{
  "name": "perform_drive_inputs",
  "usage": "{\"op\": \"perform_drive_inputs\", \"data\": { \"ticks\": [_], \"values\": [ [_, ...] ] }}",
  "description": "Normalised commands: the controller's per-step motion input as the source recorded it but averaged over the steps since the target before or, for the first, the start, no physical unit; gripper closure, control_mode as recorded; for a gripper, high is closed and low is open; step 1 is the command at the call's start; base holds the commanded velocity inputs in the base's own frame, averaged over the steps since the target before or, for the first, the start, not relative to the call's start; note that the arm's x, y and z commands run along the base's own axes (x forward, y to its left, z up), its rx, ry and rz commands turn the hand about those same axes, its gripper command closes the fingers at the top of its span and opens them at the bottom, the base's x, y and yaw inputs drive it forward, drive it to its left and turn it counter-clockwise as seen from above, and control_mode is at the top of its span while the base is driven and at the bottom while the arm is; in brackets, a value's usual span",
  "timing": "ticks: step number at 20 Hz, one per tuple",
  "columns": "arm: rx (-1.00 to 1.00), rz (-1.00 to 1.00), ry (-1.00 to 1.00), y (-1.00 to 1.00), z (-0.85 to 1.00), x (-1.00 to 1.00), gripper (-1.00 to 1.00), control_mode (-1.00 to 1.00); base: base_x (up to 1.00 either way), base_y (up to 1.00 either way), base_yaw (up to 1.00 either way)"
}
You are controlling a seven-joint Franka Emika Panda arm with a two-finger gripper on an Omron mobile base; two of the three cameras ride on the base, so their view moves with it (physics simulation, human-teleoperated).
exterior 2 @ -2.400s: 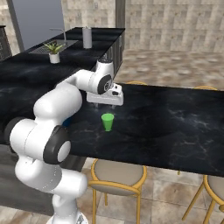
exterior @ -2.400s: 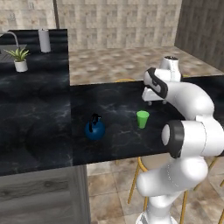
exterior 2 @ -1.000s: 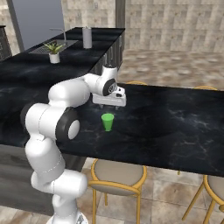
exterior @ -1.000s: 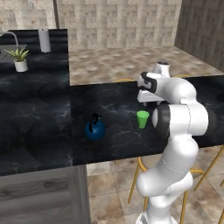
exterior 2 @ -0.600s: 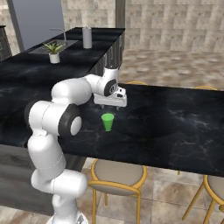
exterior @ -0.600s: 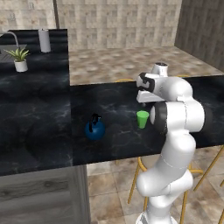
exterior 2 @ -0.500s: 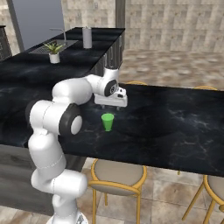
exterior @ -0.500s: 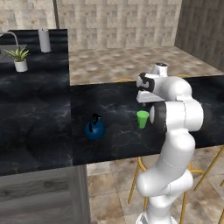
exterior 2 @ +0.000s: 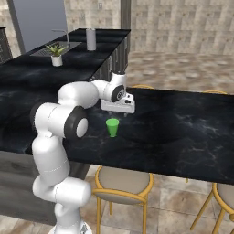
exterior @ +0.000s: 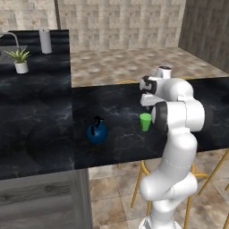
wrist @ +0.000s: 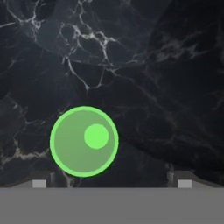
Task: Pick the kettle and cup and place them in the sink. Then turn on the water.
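Looks straight down now on the cup, with the claw hanging just above and a little behind it over the black counter. Compared with a couple of seconds ago, shows the elbow swung up and folded in tight over the base, while the hand itself has shifted only slightly and has held almost steady for the last second. Leaves the cup exactly where it stood, upright and untouched; likewise the kettle, well apart to the cup's left in the left base view.

Stands spread about as wide as it goes, gripping nothing (both dark tips sit far apart at the bottom of the hand view). Places the cup off-centre there, nearer the left tip than the right one, so not yet squarely between the jaws.

Reads as lining-up for the first pick rather than a grasp: probably calls for a small sideways correction, then a descent around the cup before closing. Leaves everything of the task still to do, with the sink and its faucet far off on the other counter, beside the potted plant, and no water running.
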Motion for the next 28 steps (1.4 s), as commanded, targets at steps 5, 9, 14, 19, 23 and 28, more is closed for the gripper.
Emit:
{"op": "perform_drive_inputs", "data": {
  "ticks": [5,9,14,19,23,28],
  "values": [
    [0.0,0.0,0.0,-0.04,-0.17,0.03,-1.0,-1.0,0.0,0.0,0.0],
    [0.0,0.0,0.0,0.0,-0.16,0.05,-1.0,-1.0,0.0,0.0,0.0],
    [0.0,0.0,0.0,0.0,-0.17,0.02,-1.0,-1.0,0.0,0.0,0.0],
    [0.0,0.0,0.0,-0.02,-0.18,0.03,-1.0,-1.0,0.0,0.0,0.0],
    [0.0,0.0,0.0,-0.03,-0.19,0.0,-1.0,-1.0,0.0,0.0,0.0],
    [0.0,0.0,0.0,-0.01,-0.18,0.04,-1.0,-1.0,0.0,0.0,0.0]
  ]
}}
